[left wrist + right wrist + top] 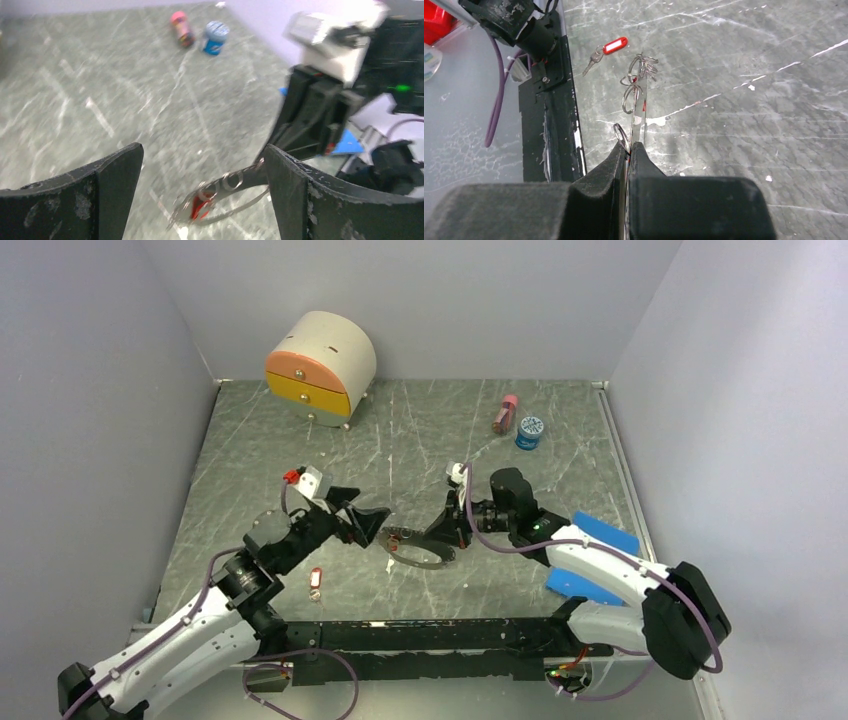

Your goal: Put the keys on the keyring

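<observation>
Right end effector (628, 150) pinched tight on keyring (639, 100); left end effector (201, 150) wide, empty. One key (316, 582) loose on worktop (300, 440); others seemingly threaded.

The left wrist view blurs the keyring (240, 206) and its keys (200, 205); the right gripper (629, 146) hides the keyring's near part.
</observation>
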You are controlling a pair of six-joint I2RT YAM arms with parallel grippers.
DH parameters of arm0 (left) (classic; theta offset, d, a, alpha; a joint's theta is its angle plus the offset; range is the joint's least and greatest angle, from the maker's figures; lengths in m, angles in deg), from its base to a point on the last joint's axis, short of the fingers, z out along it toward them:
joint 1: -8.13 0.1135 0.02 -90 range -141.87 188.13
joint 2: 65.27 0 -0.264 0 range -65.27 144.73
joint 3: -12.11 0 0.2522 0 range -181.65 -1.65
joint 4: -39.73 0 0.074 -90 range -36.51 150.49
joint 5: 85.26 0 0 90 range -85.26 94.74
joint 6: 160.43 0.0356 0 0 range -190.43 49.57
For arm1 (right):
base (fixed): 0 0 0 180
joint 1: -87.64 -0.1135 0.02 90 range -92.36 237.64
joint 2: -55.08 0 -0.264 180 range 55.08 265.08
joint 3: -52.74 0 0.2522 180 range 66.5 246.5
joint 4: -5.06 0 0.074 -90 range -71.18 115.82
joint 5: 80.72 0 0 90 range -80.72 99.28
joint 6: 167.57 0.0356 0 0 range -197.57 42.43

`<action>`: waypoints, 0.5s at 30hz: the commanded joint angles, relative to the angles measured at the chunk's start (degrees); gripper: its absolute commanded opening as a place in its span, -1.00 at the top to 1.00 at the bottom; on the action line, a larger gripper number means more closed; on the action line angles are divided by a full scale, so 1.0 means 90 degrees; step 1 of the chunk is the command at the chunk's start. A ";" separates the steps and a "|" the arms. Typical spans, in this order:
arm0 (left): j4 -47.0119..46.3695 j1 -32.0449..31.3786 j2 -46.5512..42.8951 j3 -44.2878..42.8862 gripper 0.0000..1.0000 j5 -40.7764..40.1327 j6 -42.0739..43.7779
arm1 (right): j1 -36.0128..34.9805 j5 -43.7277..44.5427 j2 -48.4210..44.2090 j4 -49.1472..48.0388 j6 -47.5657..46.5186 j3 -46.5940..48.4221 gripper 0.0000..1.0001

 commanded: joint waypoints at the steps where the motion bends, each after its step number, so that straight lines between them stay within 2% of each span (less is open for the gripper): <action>1: 0.2334 0.0020 0.0003 -0.0472 -0.90 -0.1948 -0.1293 | 0.0036 0.0287 -0.0391 -0.0780 0.0135 -0.0207 1.00; 6: 0.4472 0.0021 0.0578 -0.1038 -0.90 -0.2831 -0.2370 | 0.0048 0.0141 -0.0509 -0.1201 -0.0112 -0.0395 1.00; 15: 0.5567 0.0020 0.1023 -0.1248 -0.90 -0.3122 -0.3445 | 0.0049 -0.0345 -0.0530 -0.1429 -0.1215 -0.0416 1.00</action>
